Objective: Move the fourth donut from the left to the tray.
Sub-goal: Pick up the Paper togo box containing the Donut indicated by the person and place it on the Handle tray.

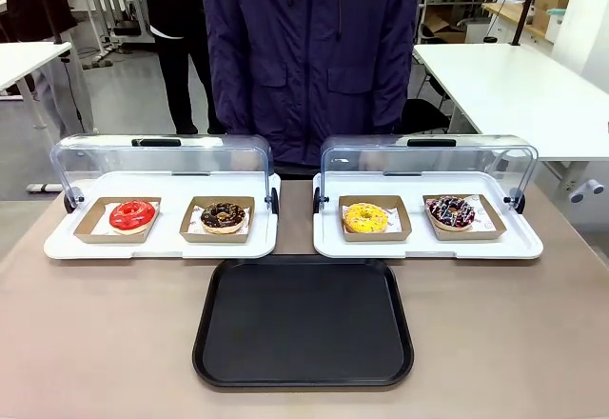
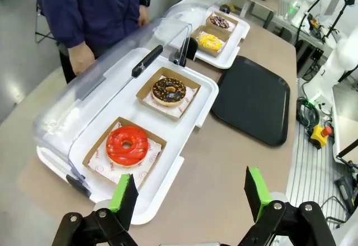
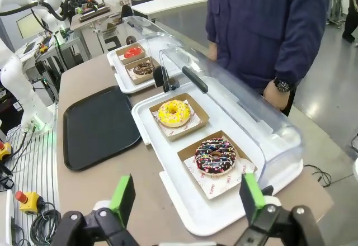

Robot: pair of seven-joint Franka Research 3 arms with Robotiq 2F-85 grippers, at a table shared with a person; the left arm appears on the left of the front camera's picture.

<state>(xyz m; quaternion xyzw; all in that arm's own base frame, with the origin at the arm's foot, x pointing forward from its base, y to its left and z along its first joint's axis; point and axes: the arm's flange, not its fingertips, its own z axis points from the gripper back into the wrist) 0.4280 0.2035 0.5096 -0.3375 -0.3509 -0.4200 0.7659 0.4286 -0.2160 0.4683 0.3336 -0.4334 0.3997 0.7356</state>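
Donuts, four in a row, on a tabletop (image 1: 95, 343) with a person (image 1: 309, 57) standing behind.
We see the fourth donut (image 1: 451, 211), chocolate with white and pink drizzle, in its cardboard holder (image 1: 485, 229) at the right end of the right white tray (image 1: 428, 246). The black tray (image 1: 303, 322) lies nearer us, in front of the gap between the white trays. Our left gripper (image 2: 190, 193) and right gripper (image 3: 187, 197) both stand with jaws spread wide, holding nothing.

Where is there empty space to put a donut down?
The black tray is all bare. The table is bare on both sides of it, in front of the white trays. Crowded: inside those, two donuts each under open lids.
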